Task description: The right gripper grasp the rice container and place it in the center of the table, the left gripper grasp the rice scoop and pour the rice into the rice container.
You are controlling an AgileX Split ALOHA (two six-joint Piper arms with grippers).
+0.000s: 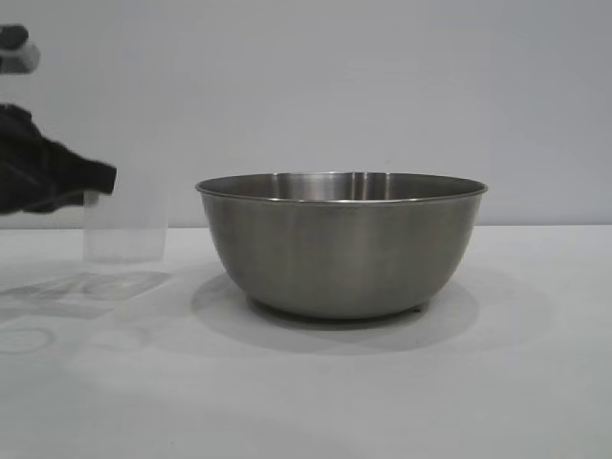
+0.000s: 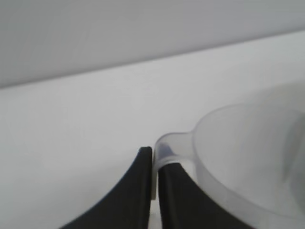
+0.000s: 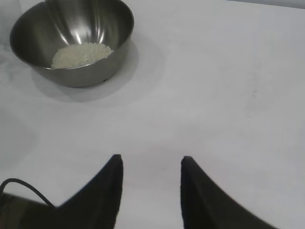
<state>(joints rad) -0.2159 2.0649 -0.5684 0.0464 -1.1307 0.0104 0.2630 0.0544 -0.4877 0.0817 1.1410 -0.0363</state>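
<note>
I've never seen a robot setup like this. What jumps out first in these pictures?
The big shiny rice container sits in the middle of the white table, and the right wrist view shows a small heap of rice already inside it. To its left, the left gripper pinches the tab handle of the frosted rice scoop, upright beside the bowl. The right gripper waits apart over bare table, jaws open and empty.
</note>
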